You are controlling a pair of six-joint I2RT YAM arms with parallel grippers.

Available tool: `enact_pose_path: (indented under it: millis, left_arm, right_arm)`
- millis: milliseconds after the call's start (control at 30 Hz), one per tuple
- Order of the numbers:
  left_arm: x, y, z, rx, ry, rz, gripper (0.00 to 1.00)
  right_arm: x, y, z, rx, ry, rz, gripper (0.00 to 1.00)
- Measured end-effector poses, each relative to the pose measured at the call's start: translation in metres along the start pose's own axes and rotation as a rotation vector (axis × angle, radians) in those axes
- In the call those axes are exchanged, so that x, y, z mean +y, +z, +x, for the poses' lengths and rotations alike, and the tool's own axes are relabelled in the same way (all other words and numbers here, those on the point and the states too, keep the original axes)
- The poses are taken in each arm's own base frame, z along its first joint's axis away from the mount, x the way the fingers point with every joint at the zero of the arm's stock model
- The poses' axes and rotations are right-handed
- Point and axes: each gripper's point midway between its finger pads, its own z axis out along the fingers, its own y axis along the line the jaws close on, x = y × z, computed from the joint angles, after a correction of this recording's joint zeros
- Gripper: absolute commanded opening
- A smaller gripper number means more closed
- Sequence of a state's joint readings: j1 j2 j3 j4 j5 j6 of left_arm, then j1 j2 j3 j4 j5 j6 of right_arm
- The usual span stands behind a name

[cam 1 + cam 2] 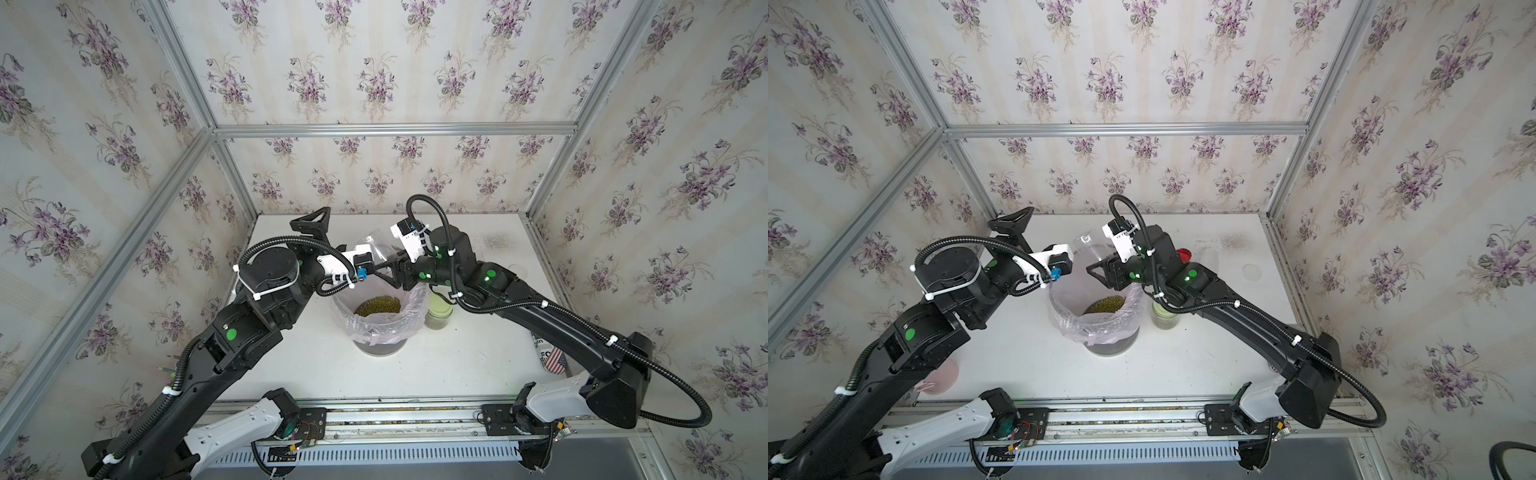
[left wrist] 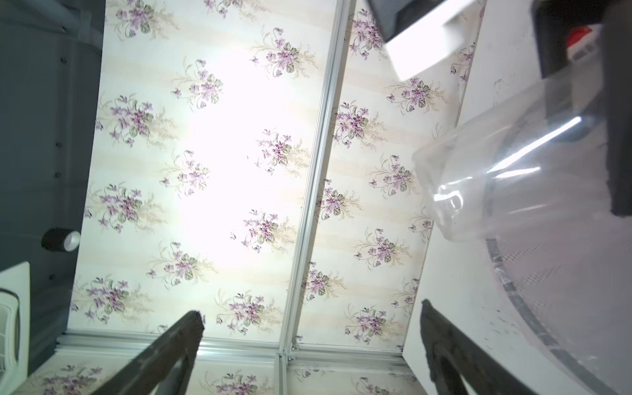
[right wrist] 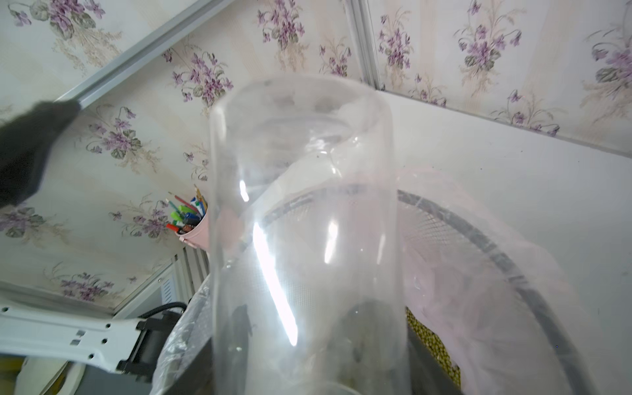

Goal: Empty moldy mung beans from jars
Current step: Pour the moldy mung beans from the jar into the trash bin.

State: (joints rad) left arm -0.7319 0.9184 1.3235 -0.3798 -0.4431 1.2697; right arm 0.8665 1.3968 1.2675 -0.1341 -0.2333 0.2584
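One clear jar [image 3: 307, 222], seemingly empty, hangs tilted over the bin [image 1: 380, 348], clamped between the jaws of the right gripper [image 1: 1100, 272]. Mung beans [image 1: 378, 305] lie heaped inside the bin's pink bag [image 1: 409, 316]. Another jar with a pale green lid [image 1: 438, 313] stands on the white table [image 1: 457, 361], just beside the bin. Left gripper [image 2: 311, 309] is spread wide, grasping nothing, pointing toward the flowered wall [image 2: 205, 154].

Mung beans [image 1: 378, 306] lie in the bin [image 1: 380, 348], open jar [image 1: 374, 249] over its rim, lidded jar [image 1: 438, 316] just right
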Motion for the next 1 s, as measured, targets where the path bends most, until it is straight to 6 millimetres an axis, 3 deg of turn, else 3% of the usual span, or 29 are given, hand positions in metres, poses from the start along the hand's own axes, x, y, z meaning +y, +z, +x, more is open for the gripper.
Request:
enact_pose_path:
  millis: [167,267,400,500,600,733,867,1000]
  left_arm:
    - [0.01,-0.01,0.002,-0.009,-0.122,-0.021,1.0]
    - [0.014,-0.012,0.001,-0.013,-0.165,-0.027,1.0]
    - [0.014,-0.011,0.001,-0.013,-0.194,-0.026,1.0]
    - [0.011,-0.009,0.001,-0.008,-0.196,-0.016,1.0]
    - [0.011,-0.009,0.001,-0.008,-0.201,-0.015,1.0]
    - [0.012,-0.012,0.002,-0.009,-0.209,-0.019,1.0]
    - [0.015,-0.015,0.004,-0.009,-0.224,-0.03,1.0]
    - [0.022,-0.021,0.006,-0.007,-0.231,-0.048,1.0]
  right_arm:
    - [0.024,0.004,0.003,-0.173,-0.082,-0.02,0.37]
    - [0.041,-0.003,-0.009,-0.315,-0.123,-0.029,0.37]
    - [0.042,-0.01,-0.026,-0.445,-0.136,0.026,0.37]
    - [0.064,-0.014,-0.04,-0.529,-0.178,0.008,0.36]
    - [0.055,-0.006,-0.046,-0.536,-0.184,0.067,0.37]
    - [0.058,-0.011,-0.055,-0.566,-0.185,0.06,0.35]
    - [0.04,-0.009,-0.054,-0.533,-0.175,0.109,0.36]
    - [0.048,-0.011,-0.071,-0.543,-0.179,0.097,0.34]
